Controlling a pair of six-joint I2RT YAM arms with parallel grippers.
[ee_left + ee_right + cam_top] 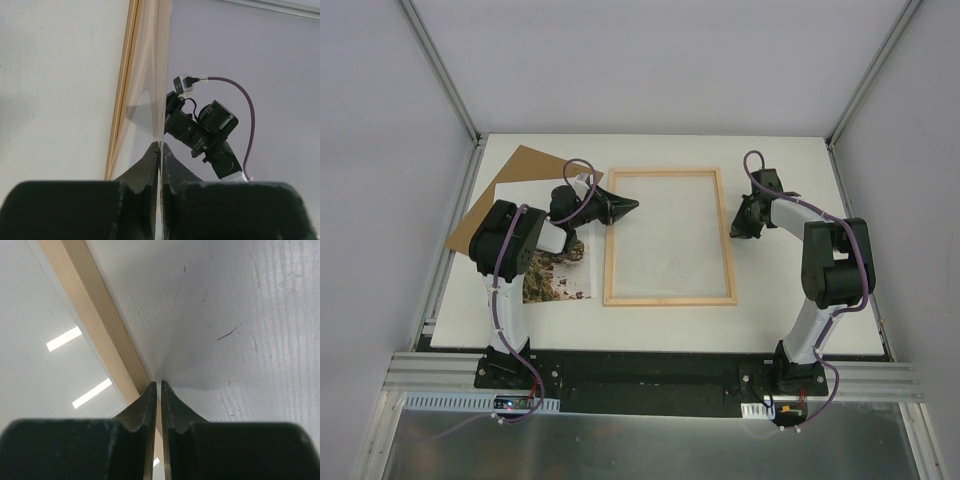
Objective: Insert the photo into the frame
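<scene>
The frame (pixel 668 299) of light wood lies flat mid-table. My left gripper (pixel 632 206) reaches over its left rail near the top corner. In the left wrist view it (pixel 161 144) is shut on a thin clear sheet seen edge-on, the frame's pane (pixel 150 75), beside the wooden rail (pixel 121 100). My right gripper (pixel 734 230) sits at the right rail. Its tips (pixel 159 383) are shut to a hairline slit with nothing in it, right at the rail's (pixel 90 305) outer edge. The photo (pixel 560 278) lies picture side up to the left, partly under my left arm.
A brown backing board (pixel 515 170) lies at the back left, partly under the photo. The white tabletop (pixel 780 300) ends at metal rails left and right. Grey walls close the cell on three sides.
</scene>
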